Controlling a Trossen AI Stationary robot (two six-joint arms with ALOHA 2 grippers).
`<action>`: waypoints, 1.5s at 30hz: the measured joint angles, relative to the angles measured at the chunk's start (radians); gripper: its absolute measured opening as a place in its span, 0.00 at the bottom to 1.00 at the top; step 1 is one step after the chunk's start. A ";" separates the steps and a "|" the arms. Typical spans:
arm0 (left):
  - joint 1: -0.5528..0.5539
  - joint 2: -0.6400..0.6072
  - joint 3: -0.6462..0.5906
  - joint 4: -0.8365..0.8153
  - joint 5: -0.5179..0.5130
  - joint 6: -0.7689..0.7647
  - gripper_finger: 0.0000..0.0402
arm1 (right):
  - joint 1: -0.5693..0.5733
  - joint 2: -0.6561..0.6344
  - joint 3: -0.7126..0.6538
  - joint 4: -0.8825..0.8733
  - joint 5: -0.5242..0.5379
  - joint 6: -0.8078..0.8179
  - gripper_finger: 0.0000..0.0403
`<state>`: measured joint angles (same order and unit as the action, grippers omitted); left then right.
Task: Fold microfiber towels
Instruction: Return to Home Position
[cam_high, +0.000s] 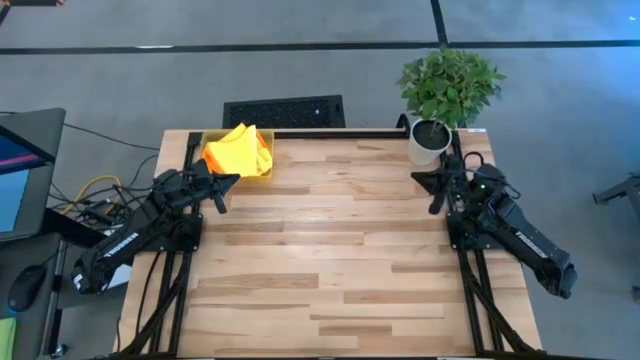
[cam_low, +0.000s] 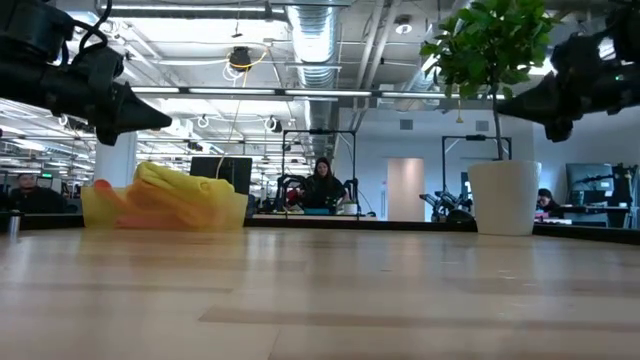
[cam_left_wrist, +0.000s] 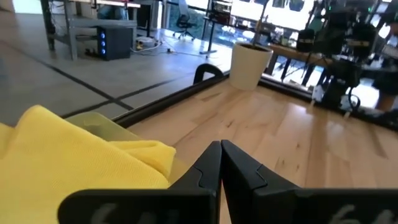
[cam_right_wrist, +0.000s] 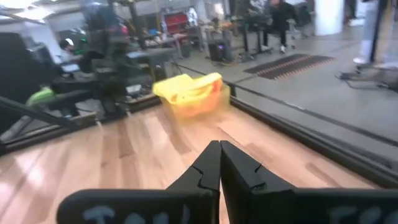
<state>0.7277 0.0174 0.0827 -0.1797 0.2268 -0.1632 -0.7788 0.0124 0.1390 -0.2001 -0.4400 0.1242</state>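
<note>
A heap of microfiber towels fills a translucent yellow bin (cam_high: 269, 165) at the table's far left corner. A yellow towel (cam_high: 241, 140) lies on top and an orange one (cam_high: 222, 157) shows under it. The yellow towel (cam_left_wrist: 68, 162) bulges above the bin's wall (cam_left_wrist: 106, 124). My left gripper (cam_high: 233, 180) hovers shut just beside the bin's near side, above the table, pointing toward the table's middle. My right gripper (cam_high: 418, 178) hovers shut at the far right, close to the plant pot, pointing toward the left. Neither has anything between its fingers (cam_left_wrist: 211, 162), (cam_right_wrist: 211, 162).
A white pot (cam_high: 430, 140) with a green plant stands at the table's far right corner. A black rail (cam_high: 340, 133) runs along the far edge. The wooden table top (cam_high: 330, 250) lies between the arms. People sit beyond the table in the low view (cam_low: 323, 185).
</note>
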 joint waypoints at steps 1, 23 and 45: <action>0.000 0.000 0.001 -0.006 -0.001 0.013 0.00 | 0.000 0.000 -0.004 -0.010 0.010 -0.001 0.08; 0.000 0.000 0.001 -0.023 -0.159 -0.011 0.00 | 0.000 0.000 -0.050 -0.031 0.076 -0.001 0.08; 0.000 0.000 0.000 -0.023 -0.168 -0.032 0.00 | 0.000 0.000 -0.050 -0.032 0.075 -0.001 0.08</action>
<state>0.7280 0.0177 0.0822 -0.2028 0.0589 -0.1947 -0.7788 0.0128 0.0887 -0.2317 -0.3649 0.1234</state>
